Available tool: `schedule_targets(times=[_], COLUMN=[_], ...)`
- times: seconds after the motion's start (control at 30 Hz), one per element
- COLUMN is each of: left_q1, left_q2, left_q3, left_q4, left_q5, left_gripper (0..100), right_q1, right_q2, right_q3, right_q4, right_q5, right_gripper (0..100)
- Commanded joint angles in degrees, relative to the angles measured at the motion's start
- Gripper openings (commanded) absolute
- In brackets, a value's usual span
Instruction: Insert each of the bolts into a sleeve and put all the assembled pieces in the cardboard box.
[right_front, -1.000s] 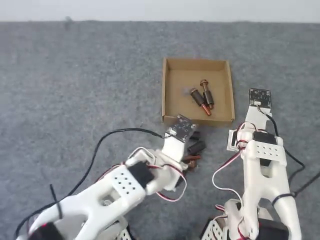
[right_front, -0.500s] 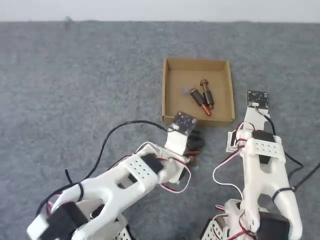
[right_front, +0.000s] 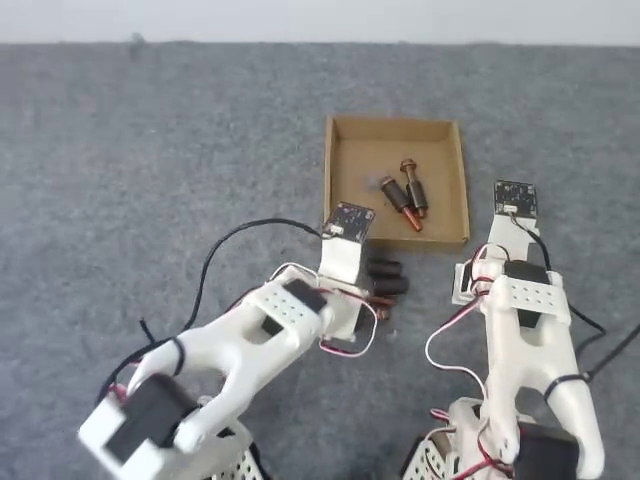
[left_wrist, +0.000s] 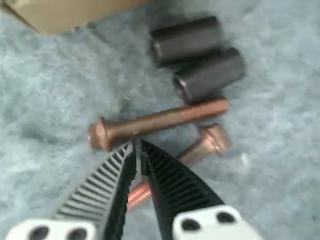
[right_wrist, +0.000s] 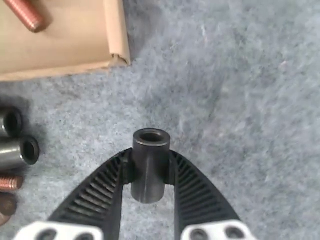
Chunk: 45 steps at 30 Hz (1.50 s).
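Two copper bolts lie close together at an angle on the grey carpet, the long bolt (left_wrist: 160, 120) ahead of the second bolt (left_wrist: 202, 147). My left gripper (left_wrist: 136, 146) is shut, nothing between its fingers, its tips right at the long bolt near the head; the second bolt runs beneath the fingers. Two black sleeves (left_wrist: 186, 37) (left_wrist: 210, 75) lie side by side beyond the bolts (right_front: 381, 310), between them and the cardboard box (right_front: 330, 180). Two assembled pieces (right_front: 405, 200) lie inside the box. My right gripper (right_wrist: 150, 160) is shut on a third black sleeve (right_wrist: 149, 167), its bore facing outward, just above the carpet.
The box corner (right_wrist: 116, 35) is close ahead of the right gripper, and the loose sleeves (right_wrist: 20, 150) lie off to its side. The left arm (right_front: 285, 320) leans in over the bolts. Open carpet (right_front: 150, 180) stretches left of the box.
The left arm has swung forward toward the box, its wrist now over the bolts, uncovering both loose sleeves. The right arm shifted slightly, then held still with its sleeve.
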Motion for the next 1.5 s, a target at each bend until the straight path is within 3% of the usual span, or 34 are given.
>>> schedule_targets(times=[0.0, 0.17, 0.37, 0.47, 0.73, 0.93, 1.03, 1.2, 1.47], left_q1=[-0.88, -2.64, -15.82, -18.99, -14.95, -15.21, -15.65, -15.38, -15.74], left_q2=[3.25, 3.87, 4.48, 4.48, 2.46, -9.23, -15.91, -20.57, -20.48], left_q3=[-5.85, -6.64, -7.87, -7.69, -9.19, -7.34, -2.86, 3.21, 3.30], left_q4=[2.37, 2.20, -5.19, -8.18, -0.44, 5.27, 4.22, 0.44, 0.35], left_q5=[0.70, 4.22, 7.65, 7.74, 8.00, 11.87, 12.04, 13.45, 13.63], left_gripper=[2, 2, 3, 3, 3, 3, 6, 20, 15], right_q1=[0.31, 0.31, 0.22, 0.22, 0.04, -1.01, -1.01, -1.01, -1.01], right_q2=[-0.40, -0.40, -0.40, -0.40, -0.40, -0.40, -0.31, -0.31, -0.31], right_q3=[-3.34, -3.34, -3.34, -3.34, -3.34, -3.25, -3.16, -3.16, -3.08], right_q4=[-0.31, -0.31, -0.31, -0.31, -0.31, -0.31, -0.31, -0.40, -0.40], right_q5=[0.88, 0.88, 0.88, 0.88, 0.97, 1.05, 1.85, 1.85, 1.76], right_gripper=[0.6, 0.6, 0.6, 0.6, 0.6, 0.6, 0.6, 0.6, 0.6])
